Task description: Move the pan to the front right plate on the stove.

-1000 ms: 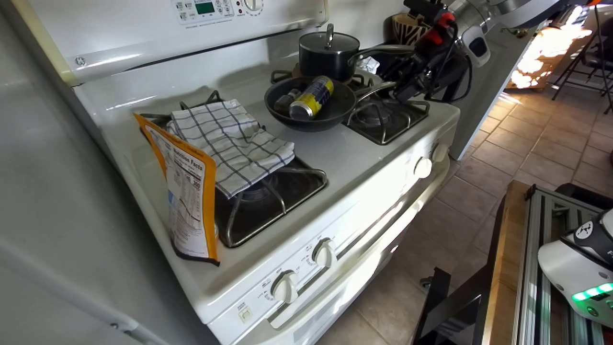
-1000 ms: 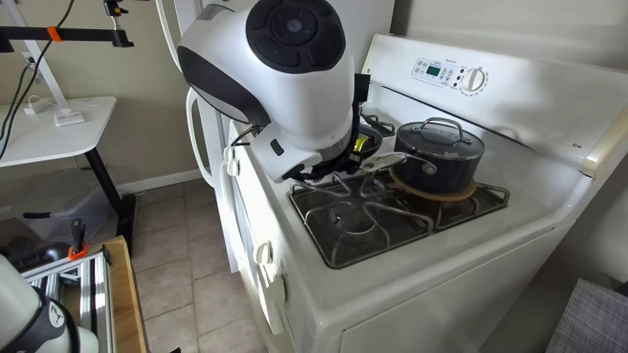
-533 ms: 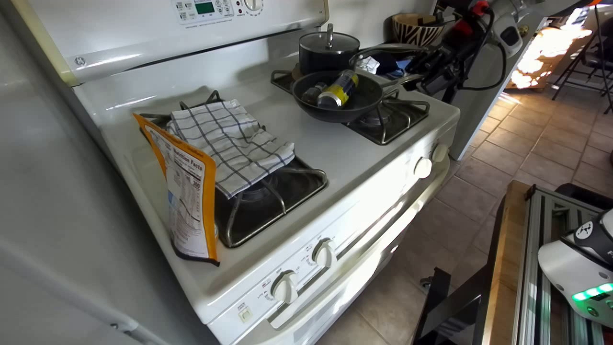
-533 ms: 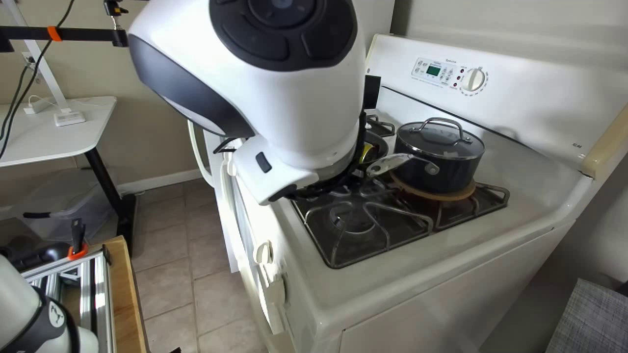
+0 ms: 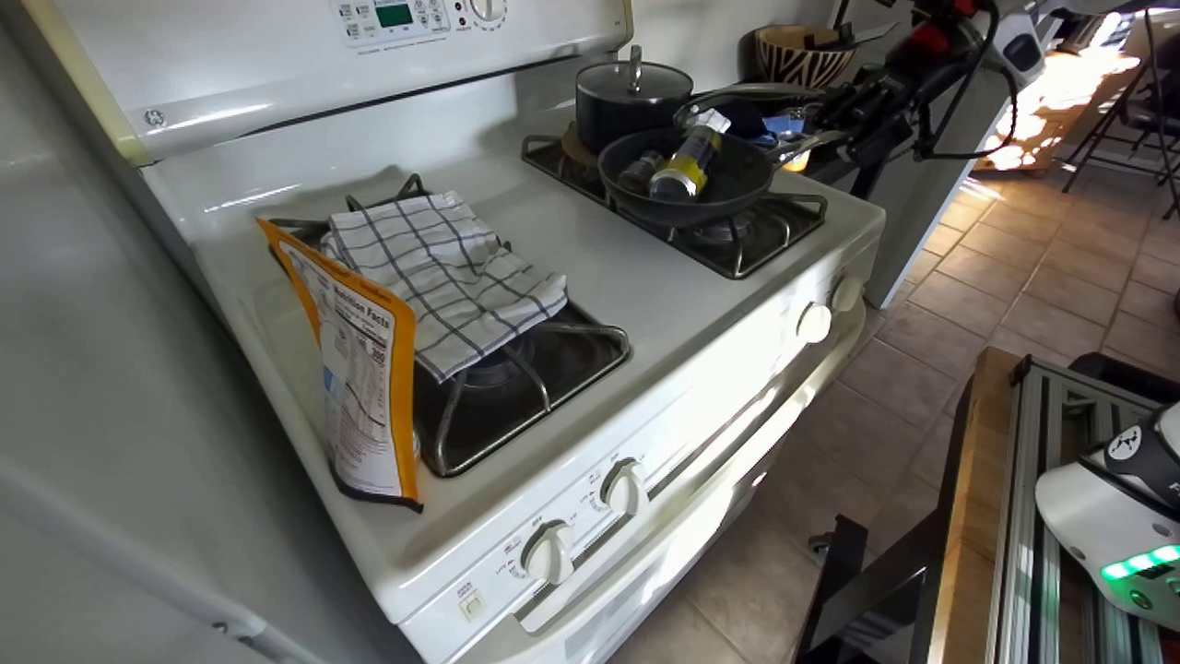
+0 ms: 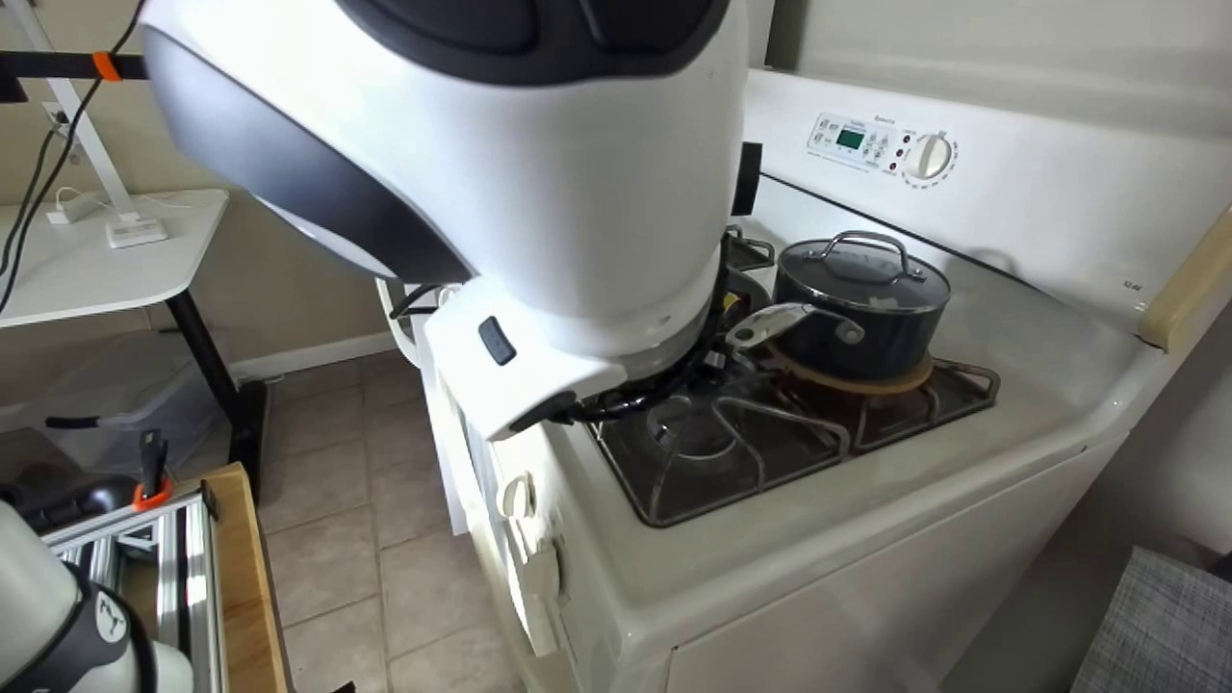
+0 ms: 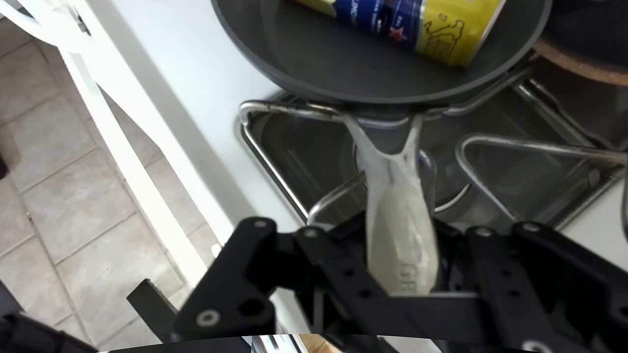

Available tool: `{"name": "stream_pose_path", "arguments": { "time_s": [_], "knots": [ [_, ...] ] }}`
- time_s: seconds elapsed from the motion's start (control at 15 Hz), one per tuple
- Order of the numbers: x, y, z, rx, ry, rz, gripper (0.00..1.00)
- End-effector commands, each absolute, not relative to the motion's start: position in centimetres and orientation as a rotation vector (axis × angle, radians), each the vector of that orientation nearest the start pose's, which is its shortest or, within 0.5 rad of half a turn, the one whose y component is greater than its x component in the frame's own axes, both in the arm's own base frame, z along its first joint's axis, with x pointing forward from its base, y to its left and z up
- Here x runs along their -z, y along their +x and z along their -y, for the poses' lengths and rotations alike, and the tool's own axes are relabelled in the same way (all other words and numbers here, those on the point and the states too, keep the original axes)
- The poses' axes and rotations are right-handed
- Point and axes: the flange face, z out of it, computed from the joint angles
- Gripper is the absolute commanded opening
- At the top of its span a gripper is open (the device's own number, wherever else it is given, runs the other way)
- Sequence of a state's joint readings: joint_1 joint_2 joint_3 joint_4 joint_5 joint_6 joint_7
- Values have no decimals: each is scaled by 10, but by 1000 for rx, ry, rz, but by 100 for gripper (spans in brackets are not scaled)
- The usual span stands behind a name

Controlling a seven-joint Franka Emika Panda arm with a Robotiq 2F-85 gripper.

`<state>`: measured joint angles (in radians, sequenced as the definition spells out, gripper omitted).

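Note:
The pan is round, shallow and dark, and holds a yellow and blue can and a small dark jar. In the wrist view the pan lies over the inner edge of the front right plate. This grate also shows in both exterior views. My gripper is shut on the pan's pale metal handle; the gripper also shows in an exterior view. I cannot tell whether the pan touches the grate. My arm hides most of it in an exterior view. The stove is white.
A dark lidded pot stands on a cork trivet on the back right grate, close to the pan. Its handle reaches toward my gripper. A checked towel and an orange-edged bag are at the left burners.
My gripper has carried the pan, with the can and jar in it, from the stove's middle to the right, over the right-hand grates. The pot, towel and bag have not moved.

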<state>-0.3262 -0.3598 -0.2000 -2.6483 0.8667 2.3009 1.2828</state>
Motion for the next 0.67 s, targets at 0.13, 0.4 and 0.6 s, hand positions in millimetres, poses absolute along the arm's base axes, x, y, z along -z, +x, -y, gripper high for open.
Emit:
{"name": "stream_pose_path", "arguments": {
  "time_s": [0.13,0.4,0.6],
  "knots": [
    [-391,347,208,-352,-937,-2254,0],
    [-390,342,221,-347,-894,-2255,0],
    [-387,341,228,-335,-868,-2266,0]
  ]
}}
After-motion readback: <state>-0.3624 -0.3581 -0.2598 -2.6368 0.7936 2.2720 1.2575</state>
